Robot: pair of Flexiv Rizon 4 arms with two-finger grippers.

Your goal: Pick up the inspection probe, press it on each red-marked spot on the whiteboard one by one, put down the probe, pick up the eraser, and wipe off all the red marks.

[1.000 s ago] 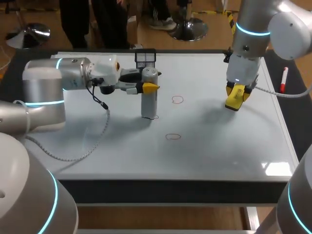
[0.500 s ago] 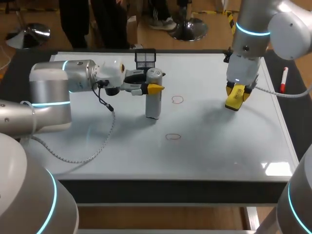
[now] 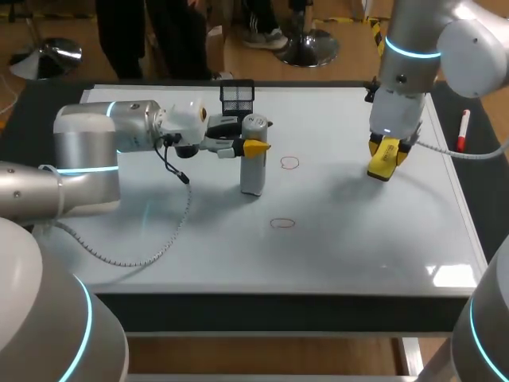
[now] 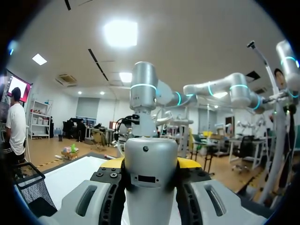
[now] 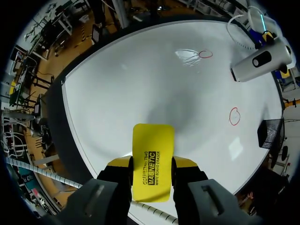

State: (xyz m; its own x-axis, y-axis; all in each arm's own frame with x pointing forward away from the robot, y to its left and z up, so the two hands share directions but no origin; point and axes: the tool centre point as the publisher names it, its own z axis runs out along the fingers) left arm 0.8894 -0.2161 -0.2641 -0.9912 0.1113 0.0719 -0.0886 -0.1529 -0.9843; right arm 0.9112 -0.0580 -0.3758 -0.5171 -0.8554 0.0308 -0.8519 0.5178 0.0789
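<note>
The silver cylindrical inspection probe (image 3: 253, 163) is held upright over the white whiteboard (image 3: 358, 239) by the left fingers (image 3: 256, 146), which are clenched on it near its top, beside two red circle marks (image 3: 290, 163). A flat yellow eraser (image 3: 383, 167) is grasped by the right fingers (image 3: 386, 151), held well apart from the probe.

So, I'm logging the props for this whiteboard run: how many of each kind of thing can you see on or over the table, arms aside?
red marks showing: 2
inspection probe: 1
eraser: 1
mesh basket: 1
marker pen: 1
Total: 6
</note>
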